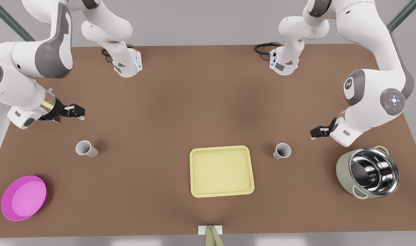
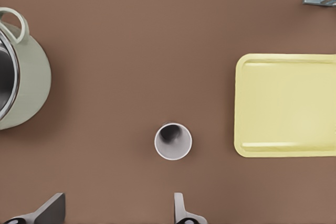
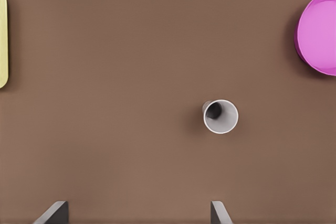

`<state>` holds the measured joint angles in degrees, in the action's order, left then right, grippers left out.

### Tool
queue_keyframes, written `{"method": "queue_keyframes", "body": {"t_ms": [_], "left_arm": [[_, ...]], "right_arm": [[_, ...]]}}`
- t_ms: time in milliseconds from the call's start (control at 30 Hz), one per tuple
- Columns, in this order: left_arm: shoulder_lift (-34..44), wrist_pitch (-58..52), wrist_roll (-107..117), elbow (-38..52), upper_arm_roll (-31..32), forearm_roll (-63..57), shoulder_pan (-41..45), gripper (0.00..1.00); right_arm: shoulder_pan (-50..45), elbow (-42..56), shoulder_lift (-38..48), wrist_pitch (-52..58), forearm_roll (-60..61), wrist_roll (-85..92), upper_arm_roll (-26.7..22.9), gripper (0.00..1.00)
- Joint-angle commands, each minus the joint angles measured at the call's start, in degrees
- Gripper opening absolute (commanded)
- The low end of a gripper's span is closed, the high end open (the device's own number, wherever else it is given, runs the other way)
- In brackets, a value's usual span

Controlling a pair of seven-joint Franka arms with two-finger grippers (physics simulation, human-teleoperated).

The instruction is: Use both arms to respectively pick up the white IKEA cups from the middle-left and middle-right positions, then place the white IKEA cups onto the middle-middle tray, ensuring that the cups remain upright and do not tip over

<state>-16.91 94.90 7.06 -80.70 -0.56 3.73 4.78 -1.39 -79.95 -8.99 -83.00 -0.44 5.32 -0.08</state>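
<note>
So far nothing had been lifted: 2 cups stood upright on the table, 1 toward the front view's left, 1 just right of the empty tray. The left gripper hovered near the pot-side cup, the right gripper near the other, both spread wide. Also 1 pot, 1 bowl.

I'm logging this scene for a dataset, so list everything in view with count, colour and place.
Cups: two, white, upright on the table; one toward the front view's left, one right of the tray.
Tray: one, pale yellow, centre.
Bowl: one, magenta-pink, front view's left.
Pot: one, pale green with steel inside, front view's right.
Table: one, brown.
Left gripper: black, open, near the pot-side cup.
Right gripper: black, open, near the bowl-side cup.
</note>
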Motion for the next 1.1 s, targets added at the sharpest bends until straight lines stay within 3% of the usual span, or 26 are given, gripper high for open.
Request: {"method": "queue_keyframes", "body": {"t_ms": [0, 100, 167, 200, 433, 867, 1067], "left_arm": [[-0.2, 0.2, 0.8, 0.2, -0.2, -0.2, 0.3, 1.0], [-3.7, 4.4, 0.8, -0.3, -0.3, 0.3, 1.5, 1.0], [-5.2, 18.3, 0.1, -10.0, -0.4, 5.1, 1.4, 1.0], [-7.5, 21.6, -2.5, -10.0, -0.4, 5.0, 1.3, 1.0], [-10.9, 27.1, -5.9, -13.3, -1.6, 5.2, 0.3, 1.0], [-12.7, 32.4, -6.2, -20.9, 0.0, 6.5, 1.5, 1.0], [-14.5, 32.8, -6.2, -21.1, 0.0, 6.6, 1.5, 1.0]], "right_arm": [[0.2, 0.0, 0.0, -0.1, 0.4, 0.8, 0.0, 1.0], [0.2, 0.1, -0.2, -0.2, -0.2, 0.8, 0.0, 1.0], [3.0, 0.5, -3.0, -1.9, -0.6, 4.1, -0.1, 1.0], [5.3, 2.8, -6.2, -2.4, -0.4, 9.6, -0.1, 1.0], [12.7, 5.8, -19.3, -13.2, -0.1, 9.8, -0.3, 1.0], [14.0, -9.3, -18.9, -30.9, 0.1, 9.6, -0.2, 1.0], [14.6, -21.2, -14.9, -41.3, 0.2, 9.6, -0.2, 1.0]]}}
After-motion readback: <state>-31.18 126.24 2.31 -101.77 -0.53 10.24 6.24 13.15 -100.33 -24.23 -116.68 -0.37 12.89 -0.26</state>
